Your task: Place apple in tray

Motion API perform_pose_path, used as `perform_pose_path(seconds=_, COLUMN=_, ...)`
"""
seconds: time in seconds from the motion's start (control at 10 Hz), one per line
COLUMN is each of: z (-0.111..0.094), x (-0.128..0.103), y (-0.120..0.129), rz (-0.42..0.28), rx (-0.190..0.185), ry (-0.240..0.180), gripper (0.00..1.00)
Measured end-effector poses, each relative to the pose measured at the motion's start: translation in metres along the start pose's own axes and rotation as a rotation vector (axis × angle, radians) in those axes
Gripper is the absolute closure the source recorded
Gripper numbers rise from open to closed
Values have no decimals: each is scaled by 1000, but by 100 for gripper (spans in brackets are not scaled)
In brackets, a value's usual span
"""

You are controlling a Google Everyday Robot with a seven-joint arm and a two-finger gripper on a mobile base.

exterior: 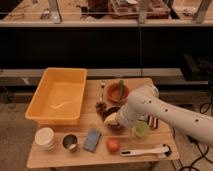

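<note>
The gripper (111, 120) is being held open and empty over the dark purple bowl (112, 110). The apple (113, 144) is lying on the wooden table (91, 120), just beside the gripper, toward the table's front edge. The yellow tray (60, 92) is standing well apart, at the view's left.

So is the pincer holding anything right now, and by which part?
Nothing held. Pincer hangs open over the dark bowl; apple sits untouched on the table.
</note>
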Motion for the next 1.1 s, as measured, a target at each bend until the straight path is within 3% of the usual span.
perform_pose_path(seconds=0.4, z=1, x=1, y=-1, rz=-1, rx=-5, ry=-4, gripper=20)
perform_pose_path(seconds=0.8, z=49, x=1, y=-14, rz=-74, rx=-100, ry=-44, gripper=20)
perform_pose_path(seconds=1.1, z=62, x=-4, y=-10, rz=-104, rx=-172, ry=-54, gripper=20)
